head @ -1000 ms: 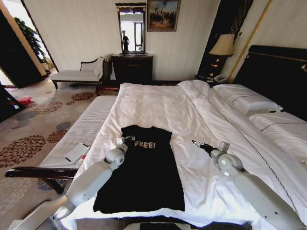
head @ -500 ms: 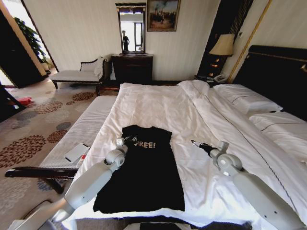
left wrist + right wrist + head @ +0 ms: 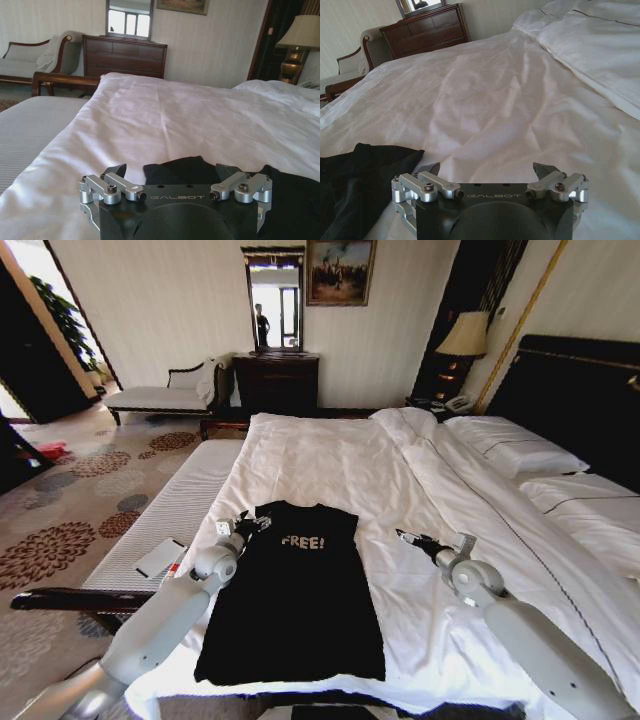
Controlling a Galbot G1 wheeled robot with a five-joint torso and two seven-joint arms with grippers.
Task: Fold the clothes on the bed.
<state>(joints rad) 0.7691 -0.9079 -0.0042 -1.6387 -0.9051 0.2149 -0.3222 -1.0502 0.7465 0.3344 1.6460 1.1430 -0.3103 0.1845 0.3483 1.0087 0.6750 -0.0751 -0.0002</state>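
the left gripper (image 3: 172, 172) had its jaws spread wide with nothing between them. in the left wrist view the two dark fingertips (image 3: 116, 171) stood apart over the near shoulder of the black t-shirt (image 3: 182, 170), and the cloth showed in the gap between them without being pinched. in the head view the left gripper (image 3: 243, 524) hung just at the shirt's upper left corner, by the sleeve on the robot's left, over the line where black cloth met white duvet.

the right gripper (image 3: 487, 170) was likewise wide open and empty. its fingertips (image 3: 544, 171) pointed across bare white duvet, and the edge of the shirt (image 3: 365, 175) lay off to one side of it, apart from the jaws. in the head view the right gripper (image 3: 410, 539) sat to the right of the shirt, low above the cover (whether it touched the cover could not be told).

the t-shirt (image 3: 300, 600) lay flat on the near part of the bed (image 3: 330, 460), collar toward the far end, its white "free!" lettering (image 3: 302, 542) face up on the chest and its hem close to the bed's near edge. white pillows (image 3: 515, 455) lay at the right by the dark headboard (image 3: 580, 390). a pale striped bench (image 3: 170, 515) ran along the bed's left side.
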